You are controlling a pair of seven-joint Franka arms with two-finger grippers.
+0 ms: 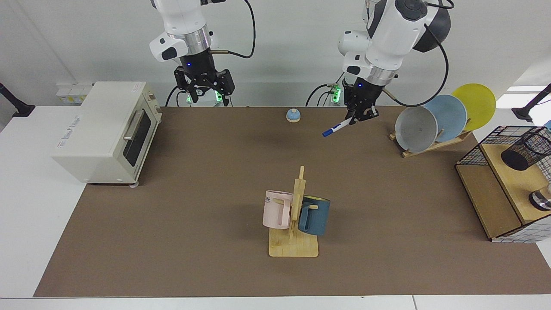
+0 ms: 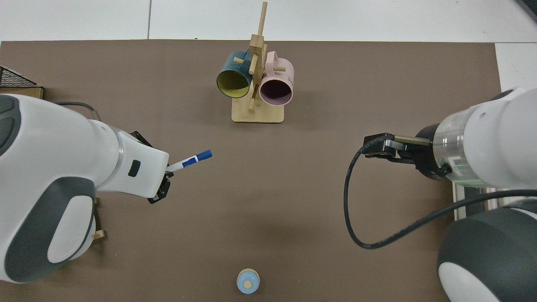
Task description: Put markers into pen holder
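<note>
- Nearest the camera in the facing view stands the mug rack [image 1: 294,224], a pink and a blue mug hung on it; it serves as landmark and plays no part in the job.
- Off to the rack's side at the counter [image 1: 193,224] edge, the holder [image 1: 526,150] stands upright on the wooden top shelf of a wire basket [image 1: 486,146], its mouth turned upward; in the top view it is out of sight.
- Beyond the rack, on the holder's side, the left tool [image 1: 360,113] hangs above the counter, clamped on the white end of the marker [image 1: 338,128]. The marker slants down and toward the rack, its blue cap lowest, clear of the counter and well apart from the holder.
- Just past that tool, a plate stand [image 1: 430,144] with three plates sits between marker and holder.
- Farther back, on the rack's other side near the toaster oven [image 1: 107,129], the right tool [image 1: 205,88] waits high above the counter, fingers apart and holding nothing.
- A small blue knob [image 1: 292,115] rests at the far counter edge, behind the rack.
- Step in hand, as I judge it: carrying the marker to the holder. The next move calls for a long swing past the plates, then lining the marker up over the upward mouth, so the entry must be a drop from above.
</note>
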